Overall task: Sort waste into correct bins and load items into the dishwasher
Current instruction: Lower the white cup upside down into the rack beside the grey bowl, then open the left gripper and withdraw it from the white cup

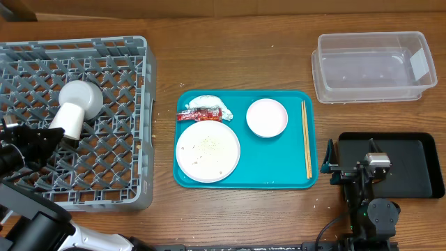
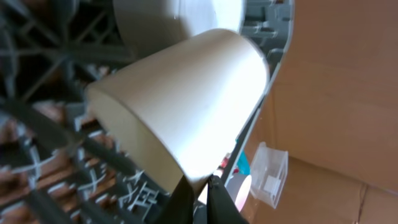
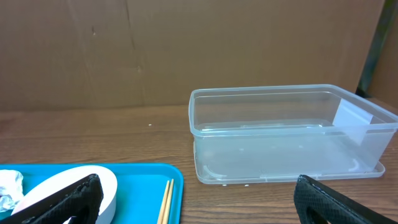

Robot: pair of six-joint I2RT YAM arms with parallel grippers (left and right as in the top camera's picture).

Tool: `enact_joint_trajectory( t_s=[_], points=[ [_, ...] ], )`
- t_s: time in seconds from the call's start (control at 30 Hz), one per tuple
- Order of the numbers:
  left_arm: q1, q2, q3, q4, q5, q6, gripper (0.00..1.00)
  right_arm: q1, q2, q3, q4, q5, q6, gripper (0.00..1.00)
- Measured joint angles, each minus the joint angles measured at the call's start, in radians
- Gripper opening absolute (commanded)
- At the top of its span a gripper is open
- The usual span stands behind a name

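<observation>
So the white cup is held tilted on its side in the grey dish rack, over at 9 o'clock on the surface. It's pinched by the rim between the left fingers, which are drawn in narrow with just the cup wall between them. Whether the cup is resting on the lattice can't be told. The pale grey-blue bowl is parked in the rack at 1 o'clock of the cup, touching it or nearly so.

What could go wrong: only a thin bit of rim is gripped, so if it's let go while tilted like this, the cup could get rolled across the lattice or knocked into the bowl, and it'd be left lying sideways instead of mouth down. The fingers could also get snagged on the grid when pulled out.

The right fingers are spread wide with nothing held, parked at 4 o'clock by the black tray. The plate, small bowl, chopsticks, napkin and red wrapper are all left on the teal tray, so plenty remains to be sorted
</observation>
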State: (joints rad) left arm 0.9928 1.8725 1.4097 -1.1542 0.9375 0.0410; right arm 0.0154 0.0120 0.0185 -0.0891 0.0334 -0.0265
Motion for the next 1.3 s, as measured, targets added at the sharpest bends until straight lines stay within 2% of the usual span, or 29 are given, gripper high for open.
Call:
enact_joint_trajectory(
  t_s=[0.07,0.13,0.2,0.3,0.5,0.63,0.7,0.77,0.8,0.87,0.9,1.1,1.3],
  points=[
    [0.009,0.0,-0.005,-0.013,-0.055,-0.011,0.43,0.0,0.0,0.0,0.0,0.0,0.0,0.99],
    [0.022,0.008,-0.012,-0.013,-0.132,-0.025,0.72,0.0,0.0,0.0,0.0,0.0,0.0,1.0],
    [0.037,0.027,-0.012,-0.016,-0.154,-0.041,0.88,0.0,0.0,0.0,0.0,0.0,0.0,1.0],
    [0.033,0.026,0.016,-0.049,-0.138,-0.051,1.0,0.0,0.0,0.0,0.0,0.0,0.0,1.0],
    [0.051,0.032,0.108,-0.177,-0.209,-0.058,1.0,0.0,0.0,0.0,-0.001,0.0,0.0,1.0],
    [0.075,0.043,0.225,-0.279,-0.262,-0.058,0.92,0.0,0.0,0.0,0.0,0.0,0.0,1.0],
    [0.077,0.043,0.281,-0.328,-0.269,-0.057,0.81,0.0,0.0,0.0,0.0,0.0,0.0,1.0],
    [0.074,0.043,0.335,-0.364,-0.266,-0.056,0.56,0.0,0.0,0.0,0.0,0.0,0.0,1.0],
    [0.074,0.043,0.357,-0.375,-0.259,-0.054,0.38,0.0,0.0,0.0,0.0,0.0,0.0,1.0],
    [0.074,0.043,0.386,-0.396,-0.24,-0.058,0.11,0.0,0.0,0.0,0.0,0.0,0.0,1.0],
    [0.074,0.043,0.392,-0.401,-0.231,-0.058,0.04,0.0,0.0,0.0,0.0,0.0,0.0,1.0],
    [0.051,0.043,0.399,-0.414,-0.191,-0.056,0.04,0.0,0.0,0.0,0.0,0.0,0.0,1.0],
    [-0.048,0.043,0.399,-0.365,-0.182,-0.04,0.04,0.0,0.0,0.0,0.0,0.0,0.0,0.99]
  ],
)
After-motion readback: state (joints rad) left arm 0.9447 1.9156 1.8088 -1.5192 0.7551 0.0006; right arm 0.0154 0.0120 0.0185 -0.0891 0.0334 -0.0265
